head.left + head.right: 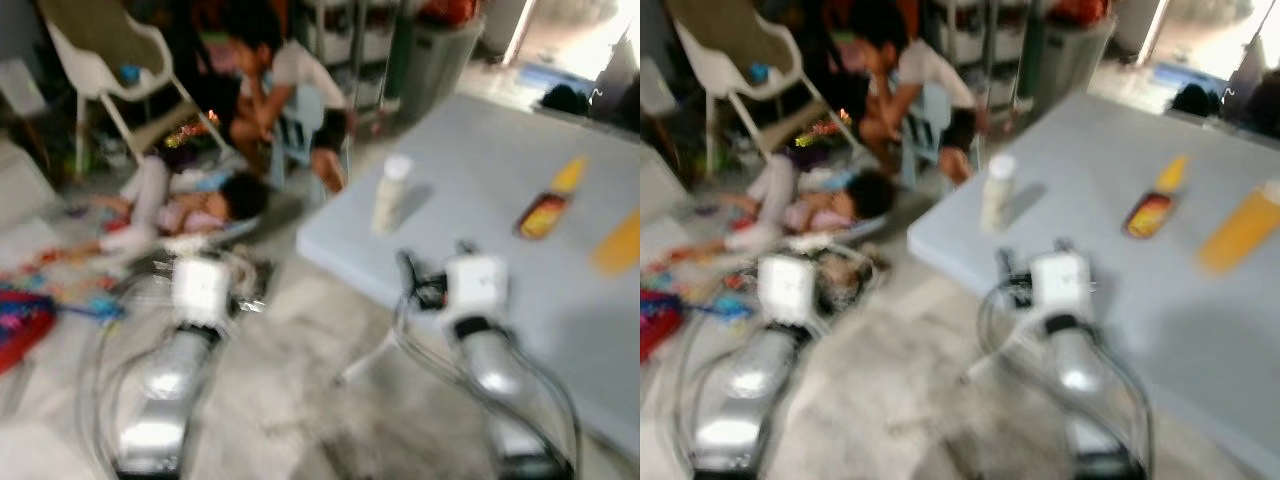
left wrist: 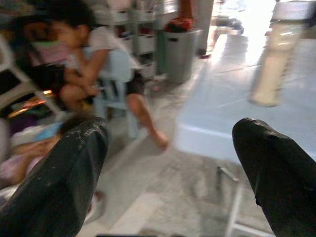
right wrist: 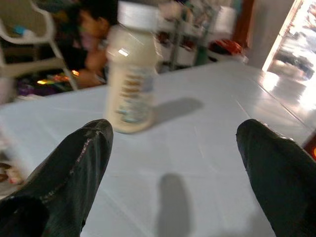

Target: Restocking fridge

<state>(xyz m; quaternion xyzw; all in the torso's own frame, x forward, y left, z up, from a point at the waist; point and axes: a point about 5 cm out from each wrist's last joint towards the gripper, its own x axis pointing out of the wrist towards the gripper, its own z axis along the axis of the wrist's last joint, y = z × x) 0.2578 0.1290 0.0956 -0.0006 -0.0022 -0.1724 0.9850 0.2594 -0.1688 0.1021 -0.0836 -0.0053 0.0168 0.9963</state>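
Observation:
A cream bottle with a white cap (image 1: 391, 195) stands upright near the corner of a pale blue table (image 1: 480, 150). Further right a dark sauce bottle with a yellow top (image 1: 548, 205) lies on its side, and beyond it sits an orange bottle (image 1: 1245, 228). My right gripper (image 3: 173, 133) hovers open and empty over the table's near corner, with the cream bottle (image 3: 131, 74) a short way ahead of its fingers. My left gripper (image 2: 168, 133) is open and empty above the floor, left of the table. All views are blurred.
A person sits on a light blue stool (image 1: 270, 80) just beyond the table corner. A child lies on the floor (image 1: 190, 210) ahead of my left arm. A white plastic chair (image 1: 110, 60), a grey bin (image 1: 435, 60) and scattered toys (image 1: 20, 320) stand around.

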